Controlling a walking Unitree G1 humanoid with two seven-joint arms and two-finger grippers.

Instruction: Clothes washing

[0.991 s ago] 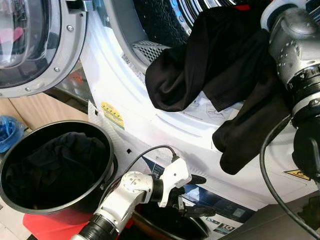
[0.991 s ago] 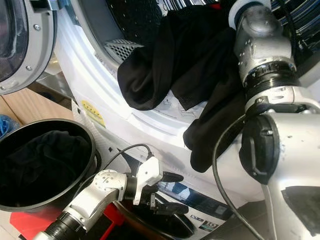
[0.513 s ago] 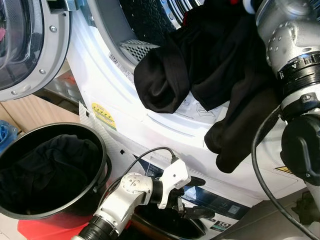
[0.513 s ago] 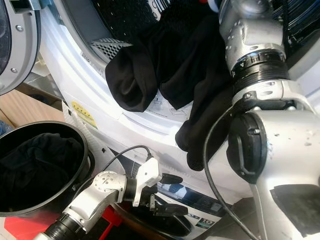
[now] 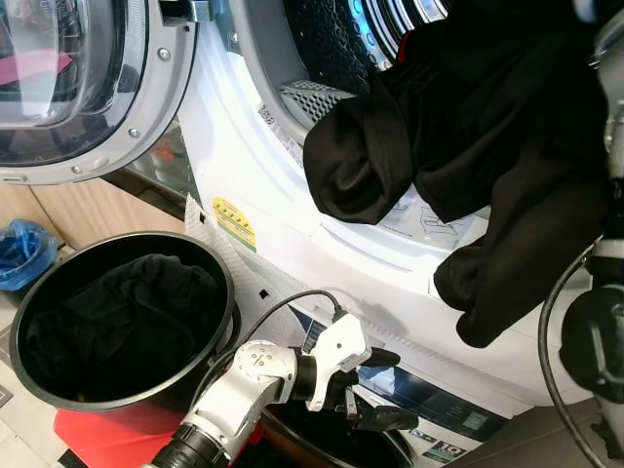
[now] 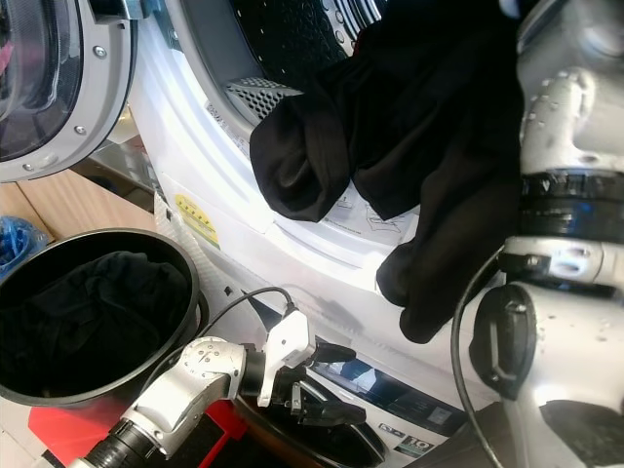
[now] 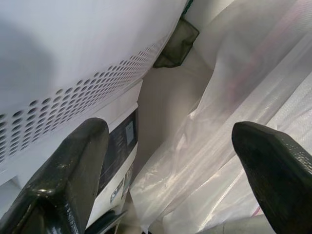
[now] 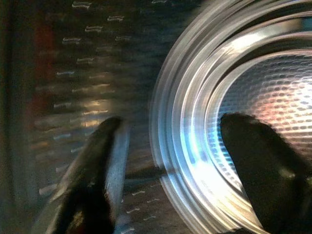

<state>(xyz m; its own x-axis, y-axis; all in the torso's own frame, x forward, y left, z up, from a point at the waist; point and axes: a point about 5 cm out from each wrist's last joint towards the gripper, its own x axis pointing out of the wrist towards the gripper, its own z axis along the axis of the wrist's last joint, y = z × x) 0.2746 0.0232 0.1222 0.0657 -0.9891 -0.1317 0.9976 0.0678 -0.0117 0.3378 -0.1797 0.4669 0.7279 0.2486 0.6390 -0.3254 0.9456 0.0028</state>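
Observation:
A black garment point(image 5: 468, 127) hangs over the lower rim of the washing machine's point(image 5: 283, 224) open drum point(image 5: 331, 39) and droops down the white front. My right arm point(image 6: 570, 195) passes beside this cloth into the drum. In the right wrist view, the right gripper point(image 8: 173, 124) is open inside the shiny perforated drum, with nothing between its fingers. My left gripper point(image 5: 395, 388) hangs low by the machine's bottom panel. It is open and empty, and faces clear plastic sheeting point(image 7: 234, 87).
A black bucket point(image 5: 58, 283) holding dark clothes point(image 5: 127, 312) stands on a red base point(image 5: 97, 434) at the lower left. The round glass door point(image 5: 88, 88) is swung open at the upper left. A blue bag point(image 5: 24, 253) lies at the far left.
The head camera has shifted. My right arm has moved up. The left arm has stayed put.

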